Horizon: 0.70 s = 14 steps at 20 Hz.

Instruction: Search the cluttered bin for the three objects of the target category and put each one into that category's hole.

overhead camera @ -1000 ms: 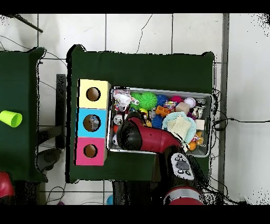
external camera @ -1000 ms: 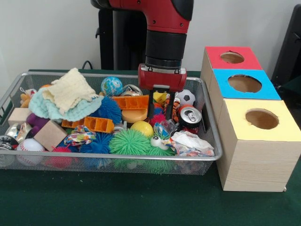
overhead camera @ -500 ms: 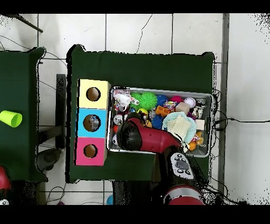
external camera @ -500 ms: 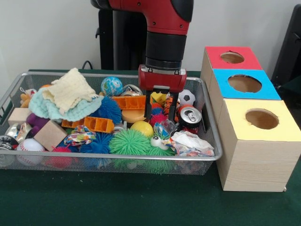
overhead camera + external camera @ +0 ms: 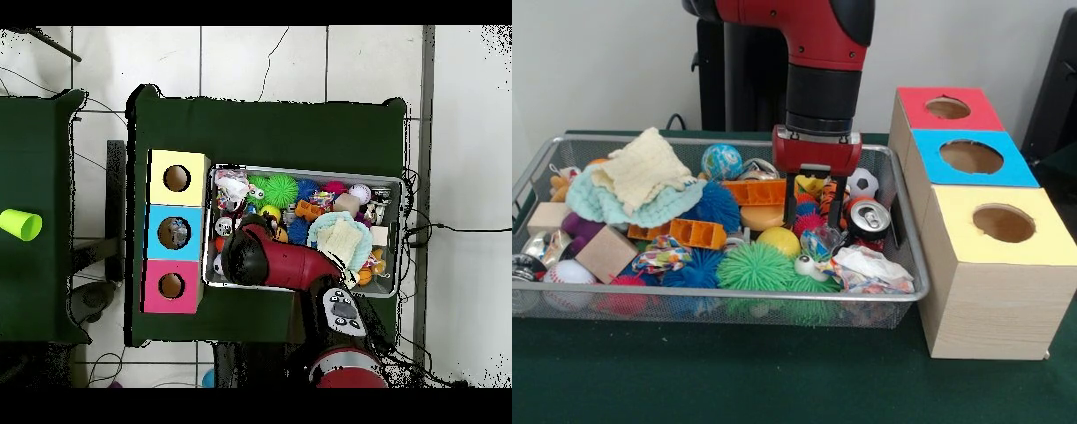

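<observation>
Gripper (image 5: 815,200) hung open and empty over the bin (image 5: 907,256), fingers straddling a pink spiky ball (image 5: 809,221) beside the can (image 5: 867,216). I judged it mid-pick; next I needed to descend and close.

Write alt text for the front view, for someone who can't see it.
A red and black robot arm reaches down into a wire mesh bin crammed with toys, its open gripper spread just above a pink spiky ball beside a drink can. To the right stands a wooden box with red, blue and yellow tops, each with a round hole.
</observation>
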Available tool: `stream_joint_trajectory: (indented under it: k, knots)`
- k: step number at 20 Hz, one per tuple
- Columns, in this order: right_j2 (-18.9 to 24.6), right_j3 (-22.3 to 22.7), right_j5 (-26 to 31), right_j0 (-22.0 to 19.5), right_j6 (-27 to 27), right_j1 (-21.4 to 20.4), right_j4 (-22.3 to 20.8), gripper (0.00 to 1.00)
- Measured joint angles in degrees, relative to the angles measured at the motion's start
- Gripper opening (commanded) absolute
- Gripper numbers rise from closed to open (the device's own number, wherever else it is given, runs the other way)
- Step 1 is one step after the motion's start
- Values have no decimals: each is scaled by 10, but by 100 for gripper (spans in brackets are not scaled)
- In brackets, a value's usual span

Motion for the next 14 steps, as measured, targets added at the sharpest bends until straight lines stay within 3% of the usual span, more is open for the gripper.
stream_joint_trajectory:
  k: [14]
  knots:
    - [0,0,0,0,0,34,0,100]
